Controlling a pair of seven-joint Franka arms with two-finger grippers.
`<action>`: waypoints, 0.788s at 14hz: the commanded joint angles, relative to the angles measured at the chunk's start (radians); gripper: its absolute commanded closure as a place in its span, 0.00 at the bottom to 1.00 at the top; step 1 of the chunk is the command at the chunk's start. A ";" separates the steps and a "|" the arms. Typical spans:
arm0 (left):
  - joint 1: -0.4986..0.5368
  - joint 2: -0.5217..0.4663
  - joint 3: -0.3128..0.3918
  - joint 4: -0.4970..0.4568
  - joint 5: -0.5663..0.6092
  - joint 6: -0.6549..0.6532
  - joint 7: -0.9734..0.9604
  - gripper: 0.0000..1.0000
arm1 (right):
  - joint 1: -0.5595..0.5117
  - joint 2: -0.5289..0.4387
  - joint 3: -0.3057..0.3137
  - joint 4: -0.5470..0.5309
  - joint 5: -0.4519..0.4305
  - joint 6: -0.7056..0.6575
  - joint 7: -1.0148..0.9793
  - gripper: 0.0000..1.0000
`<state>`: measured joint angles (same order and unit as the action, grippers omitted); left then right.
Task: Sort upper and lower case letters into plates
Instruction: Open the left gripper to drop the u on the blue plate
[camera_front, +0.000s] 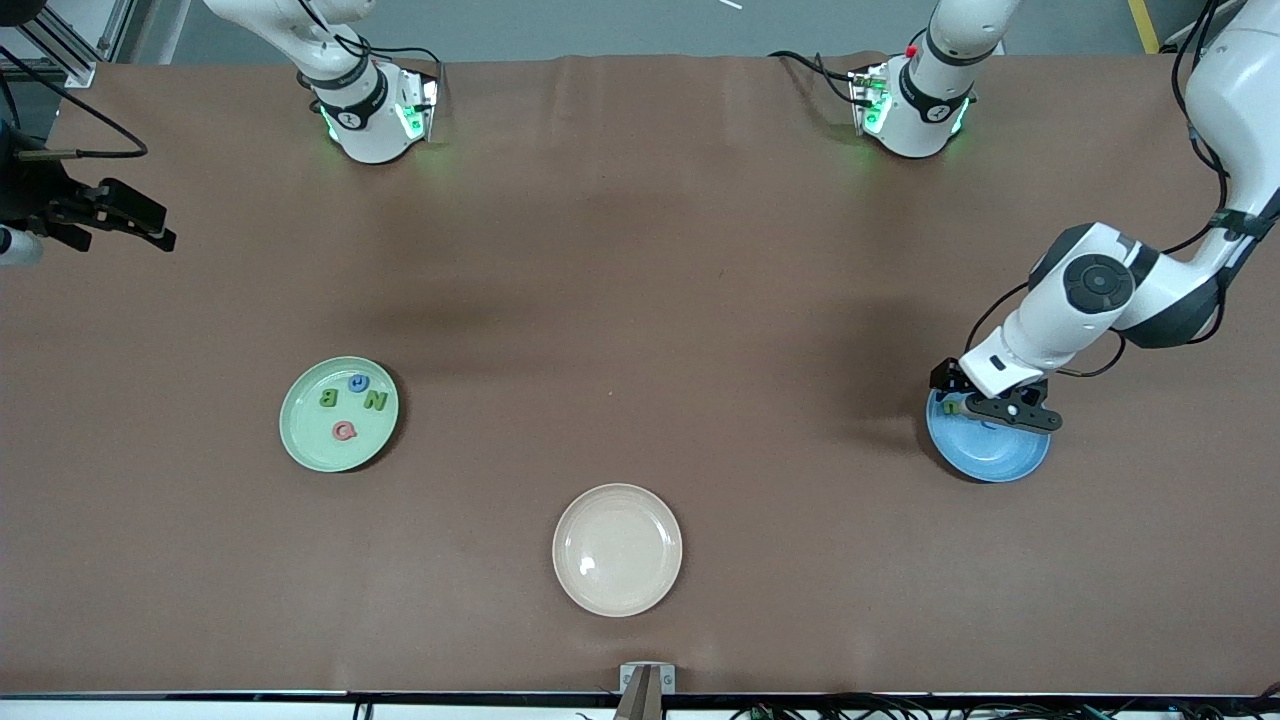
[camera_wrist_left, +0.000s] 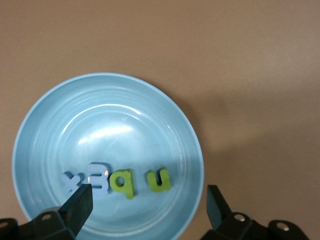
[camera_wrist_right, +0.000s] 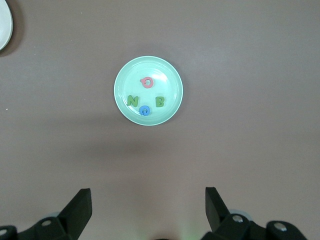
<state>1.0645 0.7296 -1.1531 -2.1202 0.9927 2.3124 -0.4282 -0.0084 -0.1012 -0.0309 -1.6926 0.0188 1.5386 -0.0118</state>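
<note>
Left wrist view: the left gripper (camera_wrist_left: 147, 202), jaws wide and empty, hangs over the sky blue plate (camera_wrist_left: 45, 125) near the bench's left-arm end, holding four foam letters (camera_wrist_left: 159, 180). The mint green plate (camera_front: 300, 430) holds four letters (camera_front: 343, 431); the cream-beige plate (camera_front: 617, 549) sits by the front edge. The right gripper (camera_wrist_right: 147, 210) waits, jaws wide apart, empty.

On the green plate (camera_wrist_right: 148, 90) the letters N, B and Q were read; on the blue plate (camera_wrist_left: 107, 152) x, q and u were read

blue plate (camera_front: 990, 460) part hidden, left pincer (camera_front: 985, 410)
</note>
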 joint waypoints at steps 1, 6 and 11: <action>0.005 -0.048 -0.049 0.025 -0.095 -0.053 0.016 0.00 | -0.005 -0.012 0.002 -0.010 -0.003 -0.003 0.003 0.00; -0.006 -0.364 -0.027 0.100 -0.731 -0.088 0.354 0.00 | -0.005 -0.012 0.002 -0.010 -0.003 -0.003 0.003 0.00; -0.001 -0.645 0.007 0.144 -0.974 -0.220 0.431 0.00 | -0.004 -0.012 0.002 -0.010 -0.003 -0.003 0.003 0.00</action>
<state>1.0672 0.2299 -1.1632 -1.9786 0.1070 2.1451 -0.0177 -0.0086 -0.1011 -0.0320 -1.6938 0.0187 1.5385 -0.0119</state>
